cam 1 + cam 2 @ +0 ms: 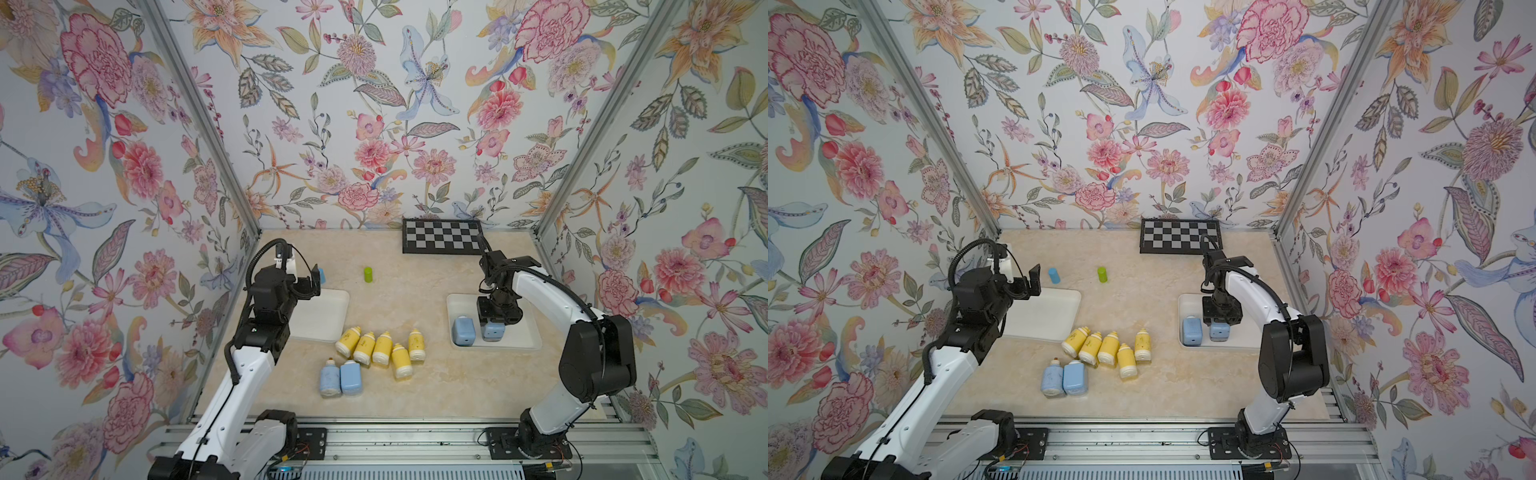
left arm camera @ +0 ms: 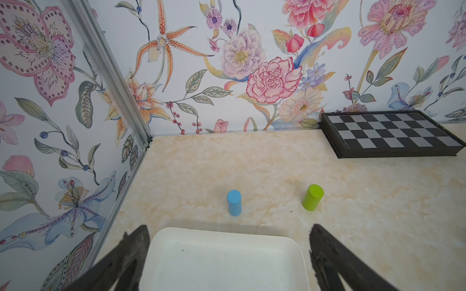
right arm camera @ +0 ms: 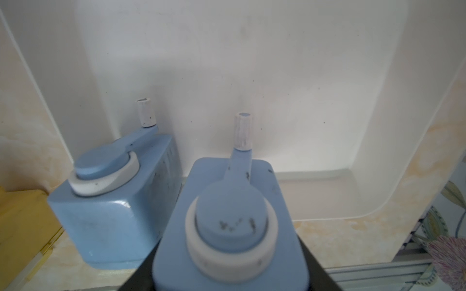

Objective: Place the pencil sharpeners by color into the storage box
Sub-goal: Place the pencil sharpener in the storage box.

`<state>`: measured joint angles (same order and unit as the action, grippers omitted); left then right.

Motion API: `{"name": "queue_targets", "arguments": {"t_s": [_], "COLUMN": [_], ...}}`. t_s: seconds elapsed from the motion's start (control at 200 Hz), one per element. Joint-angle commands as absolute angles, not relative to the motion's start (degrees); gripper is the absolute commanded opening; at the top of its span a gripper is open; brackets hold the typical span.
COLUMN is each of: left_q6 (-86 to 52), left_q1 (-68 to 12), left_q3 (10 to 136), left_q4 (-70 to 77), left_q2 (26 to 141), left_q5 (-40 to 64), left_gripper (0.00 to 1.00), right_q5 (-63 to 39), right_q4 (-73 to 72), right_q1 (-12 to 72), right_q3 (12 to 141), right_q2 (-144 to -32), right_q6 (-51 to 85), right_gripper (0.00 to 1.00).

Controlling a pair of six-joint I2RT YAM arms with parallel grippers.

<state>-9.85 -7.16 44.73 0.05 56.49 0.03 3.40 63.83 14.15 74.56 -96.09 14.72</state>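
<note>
Blue pencil sharpener point(image 3: 232, 226) was clamped in the right claw point(image 1: 493, 324) inside the storage box point(image 1: 524, 329); left claw point(image 2: 229, 229) was spread wide.

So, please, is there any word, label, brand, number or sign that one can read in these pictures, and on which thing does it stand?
No text can be read anywhere.
Yellow pencil sharpeners: small dark marks on the bodies, too small to read.
Blue pencil sharpeners: only dark specks, no letters.
Chessboard: plain squares, no signs.

No legible text or labels
</note>
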Motion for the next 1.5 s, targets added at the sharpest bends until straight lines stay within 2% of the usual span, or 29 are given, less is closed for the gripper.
{"name": "queue_targets", "arguments": {"t_s": [0.0,1.491], "left_q6": [-9.32,-9.23], "left_q1": [-7.73,-7.81], "left_q3": [44.56,44.56], "left_q4": [0.60,0.49], "left_q2": [56.93,57.87], "left_q5": [1.03,1.14], "left_gripper": [0.99,0.99], "right_q5": [1.84,-0.65], "right_q4": [62.63,57.45], "right_q1": [13.75,13.09], "right_q3": [73.62,70.49], "right_q2": [-97.26,-102.48], "right_q6": [13.84,15.02], "right_gripper": [0.41,0.50]}}
